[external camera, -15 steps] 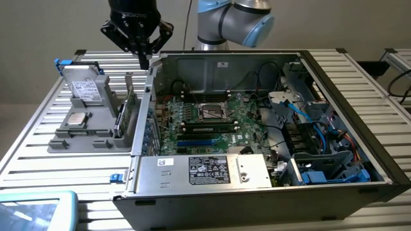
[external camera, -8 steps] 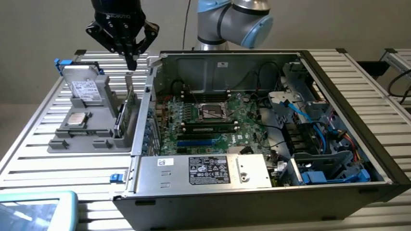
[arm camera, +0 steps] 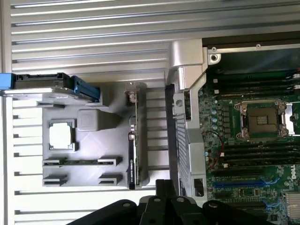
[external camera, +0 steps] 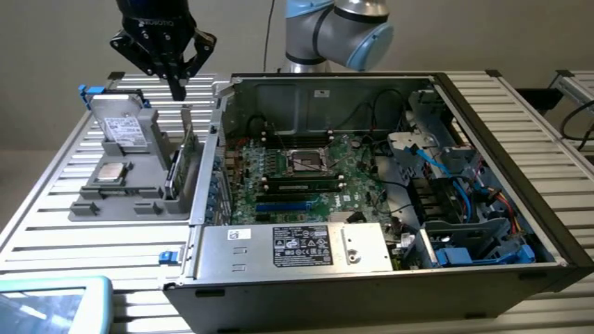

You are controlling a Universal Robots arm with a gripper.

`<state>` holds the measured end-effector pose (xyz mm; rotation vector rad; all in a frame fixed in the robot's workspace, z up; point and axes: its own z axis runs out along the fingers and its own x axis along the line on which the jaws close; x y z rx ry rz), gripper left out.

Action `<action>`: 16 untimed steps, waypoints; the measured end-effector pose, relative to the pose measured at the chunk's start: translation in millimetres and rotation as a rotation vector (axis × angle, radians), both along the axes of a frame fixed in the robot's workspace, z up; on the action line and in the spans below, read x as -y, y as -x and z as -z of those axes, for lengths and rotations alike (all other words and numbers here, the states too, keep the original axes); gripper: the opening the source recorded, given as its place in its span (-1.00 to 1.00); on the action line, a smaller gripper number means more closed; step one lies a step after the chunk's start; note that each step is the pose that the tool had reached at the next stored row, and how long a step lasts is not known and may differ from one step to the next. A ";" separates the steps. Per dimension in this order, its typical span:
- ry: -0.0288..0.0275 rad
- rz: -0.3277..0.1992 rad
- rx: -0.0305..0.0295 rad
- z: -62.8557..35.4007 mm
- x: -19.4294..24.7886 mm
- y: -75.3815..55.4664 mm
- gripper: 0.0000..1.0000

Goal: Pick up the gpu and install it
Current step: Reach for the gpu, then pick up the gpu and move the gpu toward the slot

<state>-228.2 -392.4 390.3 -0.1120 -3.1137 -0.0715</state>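
1. the arm [external camera: 334, 31] holds its fingers [external camera: 177, 85] pressed together with nothing between them. they point down in the air over the gpu side of a grey parts holder [external camera: 139, 205].
2. the gpu [external camera: 190, 156] stands on its edge in a slot of that holder, on the side nearest the open computer case [external camera: 390, 278]. its green board face shows in the exterior view. the fingers hang above it and apart from it.
3. in the wrist view the gpu [arm camera: 136, 117] is seen edge-on as a thin strip with its silver bracket at one end. the closed fingers [arm camera: 162, 188] are near it without touching.
4. the holder also carries a grey drive [external camera: 121, 129] with a white sticker, propped up at a tilt, and a square processor chip [external camera: 111, 172] lying flat.
5. the case lies open on the slatted metal surface [external camera: 55, 229], at the exterior view's right of the holder, with its motherboard [external camera: 307, 174] exposed.
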 end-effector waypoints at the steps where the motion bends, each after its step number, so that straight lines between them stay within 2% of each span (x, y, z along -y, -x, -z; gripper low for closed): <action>1: 0.0002 0.000 0.0000 0.0 -0.6 2.3 -0.79; 11: 0.0002 0.000 0.0000 1.1 -8.9 20.8 -0.79; 16: 0.0002 0.000 0.0001 1.2 -9.4 21.3 -0.79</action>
